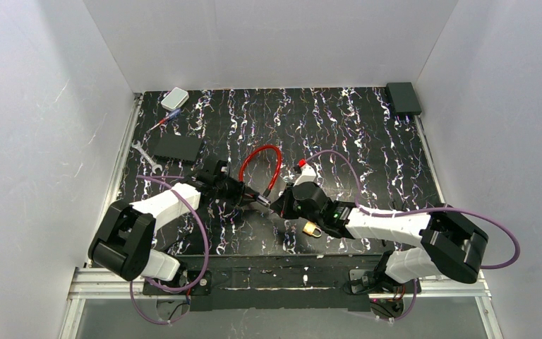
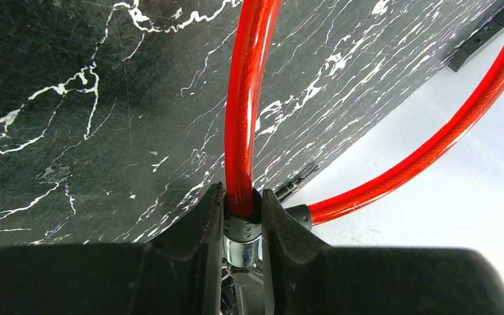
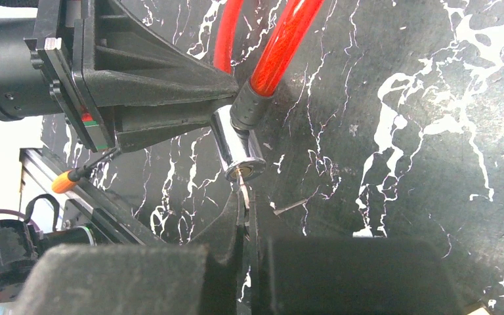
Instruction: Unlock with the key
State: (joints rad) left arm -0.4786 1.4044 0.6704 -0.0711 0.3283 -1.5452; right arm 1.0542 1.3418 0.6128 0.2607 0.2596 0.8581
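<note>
Everything here turns on the short chrome lock barrel (image 3: 237, 151) at the end of the glossy red plastic-coated cable loop (image 2: 246, 111). The left tool (image 2: 243, 213) is clenched on the black collar just behind that barrel. It presents the barrel's keyed face toward the other arm, over the black white-veined tabletop (image 1: 367, 141). Right in front of that face, the right tool (image 3: 246, 226) is pinched tight on a thin silver key (image 3: 243, 195). The blade is seen edge-on with its tip at the keyway, and I cannot tell whether it has gone in or only touches the face.

The worry, to my eye, is alignment. The blade does not look quite in line with the barrel's axis, so a push at this angle could send the tip skidding off the chrome. It could also lever the key round in such a narrow pinch. The left tool grips the collar rather than the barrel itself, so a firm push might swing the barrel aside. A twist might turn the whole barrel with the key instead of turning the lock. A small brass padlock (image 1: 312, 229) lies near the barrel on the arm-base side, close under the right arm, and a sweeping forearm could knock it.
</note>
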